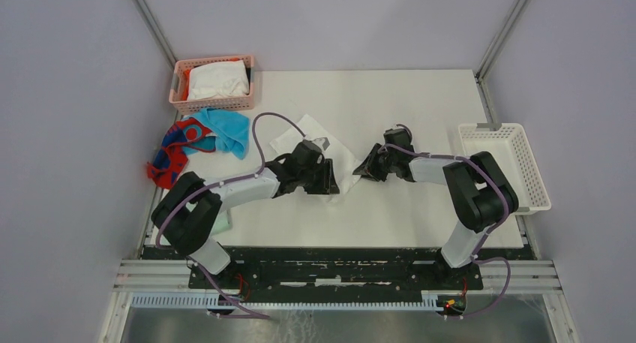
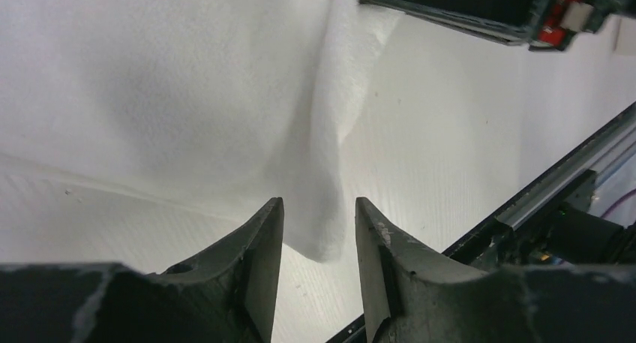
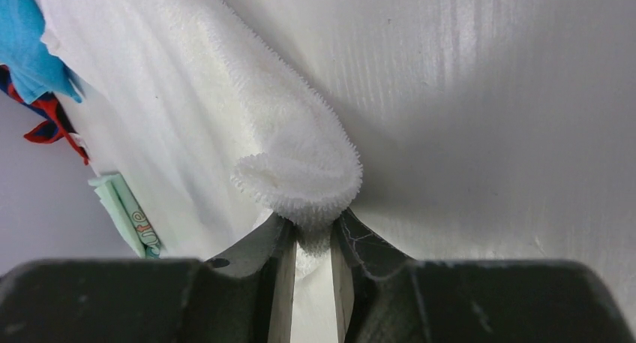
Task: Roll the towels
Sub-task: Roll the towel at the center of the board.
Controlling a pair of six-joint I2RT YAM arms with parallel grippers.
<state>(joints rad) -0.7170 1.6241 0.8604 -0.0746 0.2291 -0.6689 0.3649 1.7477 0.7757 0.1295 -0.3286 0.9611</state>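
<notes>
Roll barely begun: my R claw [image 3: 311, 223] pinches curled edge of plain white soft cloth towel [image 3: 292, 170], L claw [image 2: 319, 208] gapes round a fold; nxt clamp L, roll fwd.

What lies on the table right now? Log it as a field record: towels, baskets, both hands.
centre: plain white cloth towel, one edge rolled up
left hand: open, jaws either side of a fold of the white towel
right hand: shut on the white towel's rolled end
far left: turquoise-blue cloth towel beside red cloth towel with dark-blue blotches, both crumpled, unrolled
far-left corner: pink plastic basket holding white cloth
right edge: white plastic basket
near left: pale mint-green folded cloth
</notes>
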